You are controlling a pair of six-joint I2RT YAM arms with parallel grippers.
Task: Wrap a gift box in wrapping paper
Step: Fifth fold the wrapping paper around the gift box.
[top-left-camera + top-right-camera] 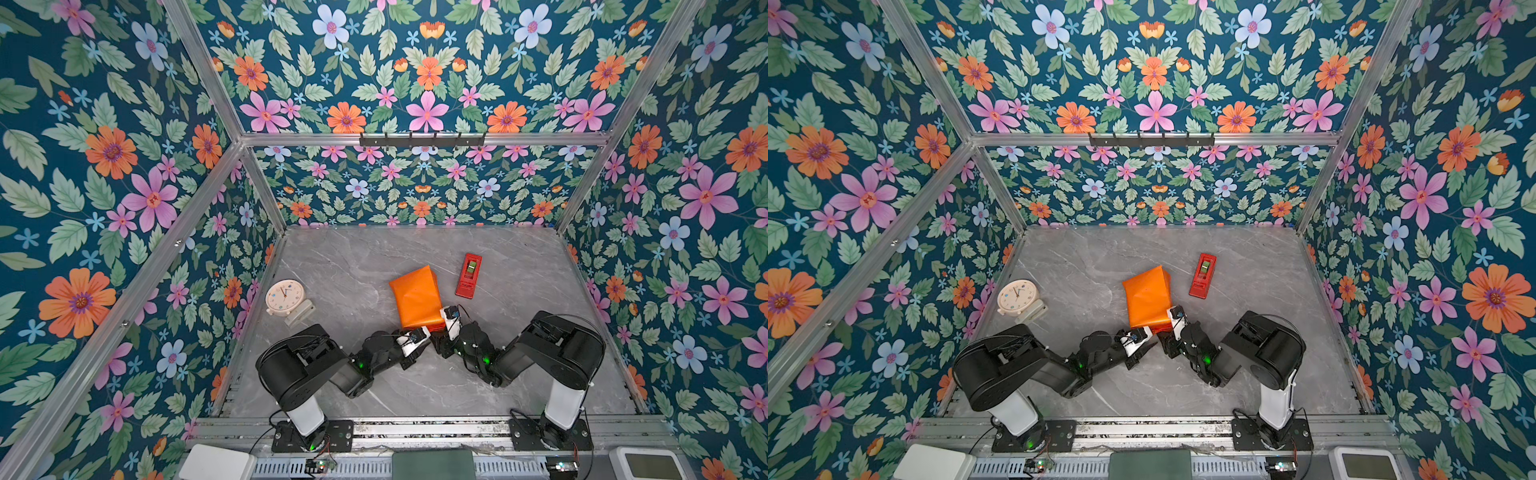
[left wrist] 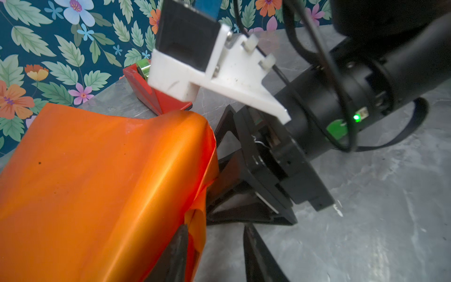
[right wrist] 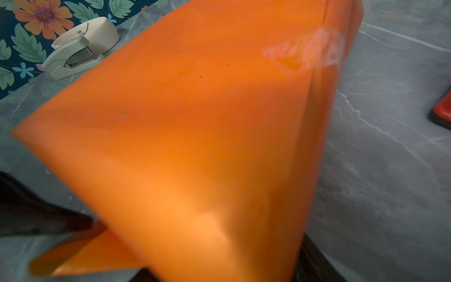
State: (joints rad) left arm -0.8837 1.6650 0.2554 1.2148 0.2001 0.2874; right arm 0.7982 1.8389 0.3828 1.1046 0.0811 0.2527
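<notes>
Closest to me, my left gripper (image 2: 214, 234) has its fingers (image 2: 175, 254) spread apart, holding nothing; one finger lies against the loose bottom fold of the wrapping paper (image 1: 417, 297) and the other sits clear of it over bare table. Facing it, my right gripper (image 2: 219, 168) straddles the same near end of the parcel, with its fingers (image 3: 36, 214) set wide and one on each flank. The wrist view is too blurred and too full of orange for me to tell whether they press the paper or only bracket it. The paper, glossy orange side out, is folded into a boxy bundle that lies on the table in both top views (image 1: 1148, 296), running away from the grippers. A cloudy patch (image 3: 307, 51) crosses a seam towards its far end. Just beyond, to the right, a red tape dispenser (image 1: 468, 275) lies apart from the bundle, and a cream clock (image 1: 284, 296) sits well off to the left. The table (image 1: 353, 257) is grey marble-patterned, boxed in by floral walls (image 1: 415, 187) on aluminium framing.
</notes>
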